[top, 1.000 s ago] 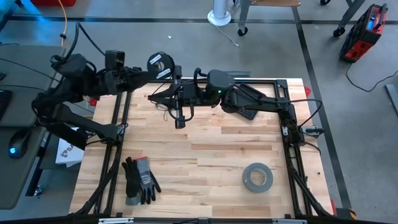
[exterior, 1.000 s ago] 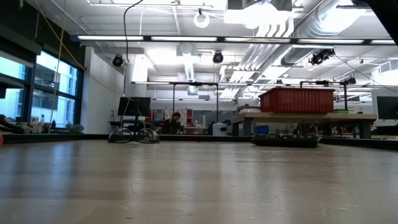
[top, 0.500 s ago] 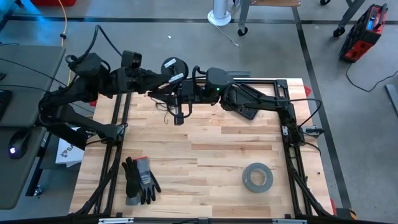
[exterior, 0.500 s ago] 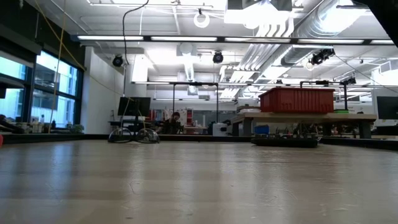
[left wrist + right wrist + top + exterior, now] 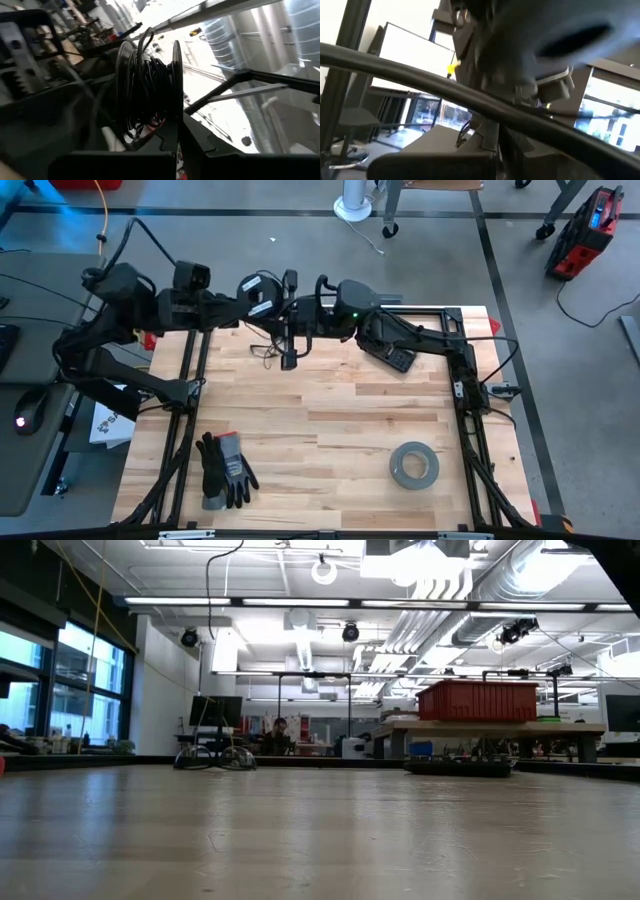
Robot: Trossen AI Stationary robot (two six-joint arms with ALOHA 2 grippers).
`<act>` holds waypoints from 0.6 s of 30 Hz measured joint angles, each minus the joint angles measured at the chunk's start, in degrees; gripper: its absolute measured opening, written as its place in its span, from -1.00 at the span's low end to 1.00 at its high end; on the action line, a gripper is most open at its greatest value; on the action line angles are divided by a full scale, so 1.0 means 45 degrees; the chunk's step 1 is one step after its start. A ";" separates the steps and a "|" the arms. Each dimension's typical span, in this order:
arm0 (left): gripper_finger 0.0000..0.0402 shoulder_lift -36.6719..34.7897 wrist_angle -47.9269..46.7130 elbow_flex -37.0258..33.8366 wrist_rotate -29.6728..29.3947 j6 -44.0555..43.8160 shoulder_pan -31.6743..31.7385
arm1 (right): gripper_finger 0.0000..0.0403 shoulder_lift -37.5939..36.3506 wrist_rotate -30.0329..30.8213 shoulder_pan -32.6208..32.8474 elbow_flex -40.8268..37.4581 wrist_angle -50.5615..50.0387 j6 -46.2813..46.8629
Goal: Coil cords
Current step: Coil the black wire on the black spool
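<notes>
Up over the table's far edge, the left gripper [image 5: 262,298] is clamped on the black spool [image 5: 148,90], its axle pointing up, the right gripper [image 5: 290,330] just beside it, fingers together, thin cord [image 5: 268,348] dangling between.

You have a light wood plank table [image 5: 330,430] framed by black rails. A grey tape roll [image 5: 413,464] lies flat toward the near right part. A pair of dark gloves [image 5: 224,468] lies at the near left, by the left rail. A black remote-like keypad [image 5: 393,358] lies at the far side.
</notes>
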 joint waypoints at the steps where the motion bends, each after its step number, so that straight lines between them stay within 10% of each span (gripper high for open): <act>1: -1.00 0.0000 -0.0150 0.0000 -0.0046 0.0021 -0.0059 | -1.00 0.0002 -0.0026 -0.0025 0.0000 0.0145 0.0121; 18: -1.00 -0.0074 -0.0146 -0.0024 -0.0489 0.1401 -0.0114 | -1.00 0.0024 -0.0469 -0.0084 0.0000 -0.0028 0.0896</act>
